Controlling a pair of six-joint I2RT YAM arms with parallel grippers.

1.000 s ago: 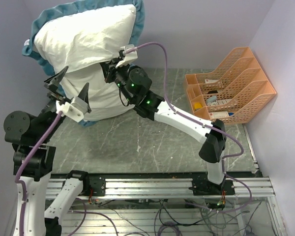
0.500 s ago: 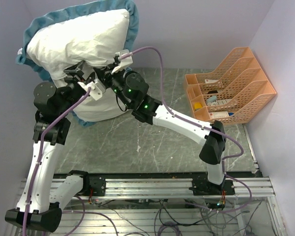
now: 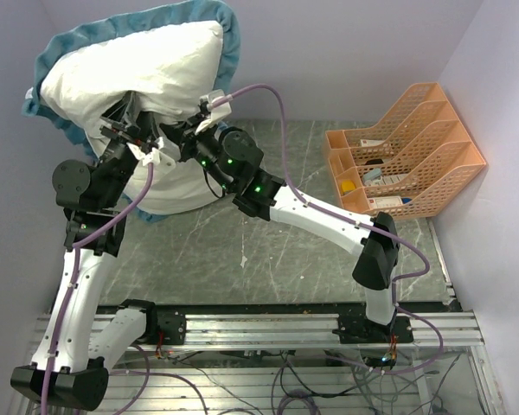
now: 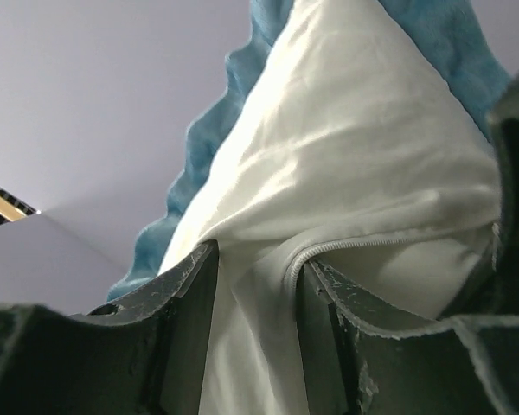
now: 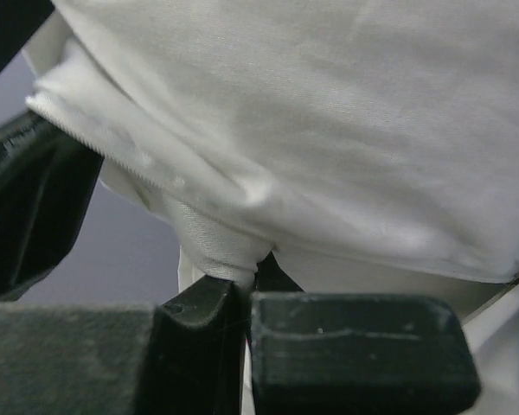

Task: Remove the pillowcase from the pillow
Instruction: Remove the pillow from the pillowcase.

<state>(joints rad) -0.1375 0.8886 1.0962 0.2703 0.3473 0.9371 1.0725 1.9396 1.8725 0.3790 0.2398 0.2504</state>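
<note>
Lilac walls, scratched grey desk (image 3: 268, 251). Labels in the orange file tray (image 3: 415, 147) are too small to read. Pillow (image 3: 130, 78) stands propped back-left, teal ruffle of the pillowcase (image 3: 227, 52) ringing it; white lining vs pillow is hard to separate. Wrist views alone show the grips: right claw (image 5: 246, 290) clenched on 1 white fold, left claw (image 4: 255, 268) jaws apart, zipper hem between.
</note>
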